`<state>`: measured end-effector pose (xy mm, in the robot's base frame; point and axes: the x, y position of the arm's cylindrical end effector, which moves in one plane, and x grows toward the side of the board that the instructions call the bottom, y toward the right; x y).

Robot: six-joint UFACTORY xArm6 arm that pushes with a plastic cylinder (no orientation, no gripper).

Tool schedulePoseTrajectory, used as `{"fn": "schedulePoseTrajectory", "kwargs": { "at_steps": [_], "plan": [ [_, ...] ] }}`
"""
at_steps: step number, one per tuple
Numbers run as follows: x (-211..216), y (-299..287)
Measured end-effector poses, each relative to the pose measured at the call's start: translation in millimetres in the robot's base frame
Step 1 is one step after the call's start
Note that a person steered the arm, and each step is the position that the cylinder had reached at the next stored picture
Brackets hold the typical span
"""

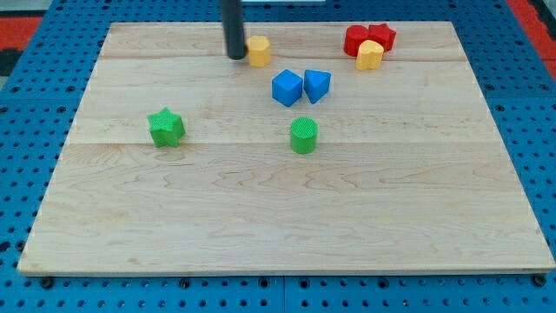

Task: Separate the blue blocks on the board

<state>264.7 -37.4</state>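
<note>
**On the board: blue pair close together, rod up at the far edge**

Toward the view's bottom, saw plain wood of the board [261, 226], laid on a blue perforated table top [26, 104]. Further up, left of centre, found a green star block [165, 127]; well to its right, met a green cylinder [303, 136], upright and alone. Just above the cylinder, found the blue cube [287, 88] and the blue triangular block [317, 85] side by side, cube on the view's left, touching or very nearly so; could not make out a gap. Higher, near the view's top, placed my tip [236, 56] down on the wood, touching or just left of a yellow block [259, 51], and up and to the left of the blue pair, apart from both. Found no jaws on the rod; gripped nothing. Off at the top right, noted a red block [356, 40] pressed against a second red block [383, 36], with another yellow block [369, 55] against their near side.
</note>
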Motion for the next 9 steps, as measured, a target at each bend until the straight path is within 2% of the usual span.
{"fn": "schedulePoseTrajectory", "kwargs": {
  "at_steps": [1, 2, 3, 4, 5, 6, 7, 9],
  "plan": [
    [0.0, 105.7],
    [13.2, 117.4],
    [48.9, 140.8],
    [59.0, 111.1],
    [59.0, 47.7],
    [59.7, 27.1],
    [78.0, 41.4],
    [88.6, -95.2]
  ]
}}
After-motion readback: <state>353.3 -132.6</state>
